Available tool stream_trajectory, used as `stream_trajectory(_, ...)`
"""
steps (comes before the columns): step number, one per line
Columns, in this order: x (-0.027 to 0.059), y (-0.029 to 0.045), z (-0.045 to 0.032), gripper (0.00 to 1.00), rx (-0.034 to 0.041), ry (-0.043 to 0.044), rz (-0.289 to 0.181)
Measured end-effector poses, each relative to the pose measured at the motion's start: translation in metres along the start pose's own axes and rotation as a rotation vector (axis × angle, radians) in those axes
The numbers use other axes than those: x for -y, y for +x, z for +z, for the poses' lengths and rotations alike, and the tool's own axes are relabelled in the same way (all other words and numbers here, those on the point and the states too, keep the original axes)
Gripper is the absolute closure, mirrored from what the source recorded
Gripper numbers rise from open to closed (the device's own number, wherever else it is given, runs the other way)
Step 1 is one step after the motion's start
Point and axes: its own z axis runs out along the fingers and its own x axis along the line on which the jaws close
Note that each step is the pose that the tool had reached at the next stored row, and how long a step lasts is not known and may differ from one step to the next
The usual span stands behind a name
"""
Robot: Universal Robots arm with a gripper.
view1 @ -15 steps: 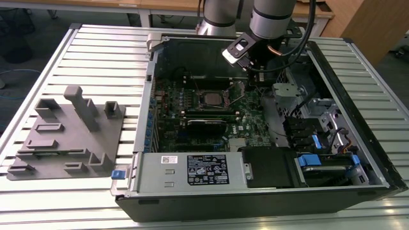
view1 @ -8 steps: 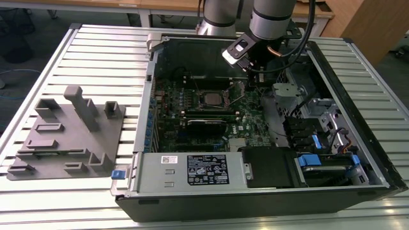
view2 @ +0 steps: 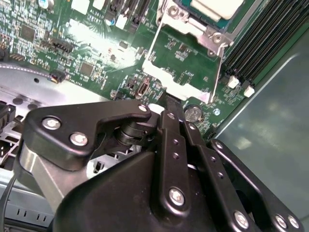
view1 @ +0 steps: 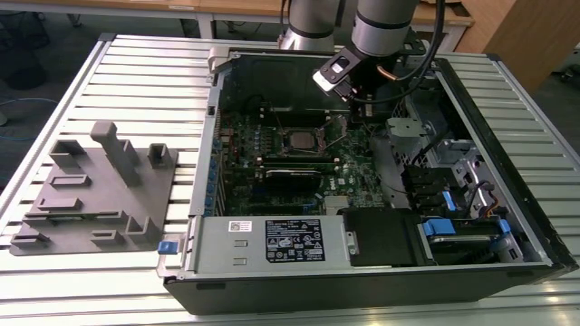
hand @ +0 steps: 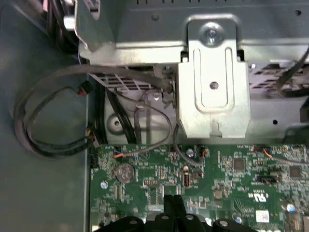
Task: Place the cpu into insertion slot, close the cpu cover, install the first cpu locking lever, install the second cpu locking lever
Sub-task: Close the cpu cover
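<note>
The cpu point(view1: 299, 140) lies flat in the insertion slot point(view1: 282, 141) on the green board; in the second wrist view its pale top point(view2: 212, 7) sits inside the silver rim. The cpu cover point(view2: 179, 86), a thin silver frame, is swung open and reaches from the slot toward my gripper point(view2: 168, 102). The gripper's black fingers are pressed together with nothing visible between them. Their tips sit right at the cover's free edge, beside the coin battery point(view2: 193, 113). In the exterior view the gripper point(view1: 356, 114) hangs inside the case, to the exterior view's right of the slot.
Long black memory slots point(view2: 260, 43) run beside the slot. A grey drive bracket point(hand: 212, 87) and looped cables point(hand: 48, 121) lie past the board's edge. The labelled power supply point(view1: 272, 241) fills the case's near side. A grey fixture plate point(view1: 91, 190) rests on the slatted table.
</note>
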Motion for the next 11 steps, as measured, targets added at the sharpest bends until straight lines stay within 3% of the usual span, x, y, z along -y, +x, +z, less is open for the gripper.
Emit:
stream_trajectory(5, 0.0109, -0.0003, -0.0005, 0.89, -0.0001, -0.0016, 0.0)
stream_trajectory(11, 0.0303, -0.0009, -0.0014, 0.89, -0.0003, -0.0063, 0.0)
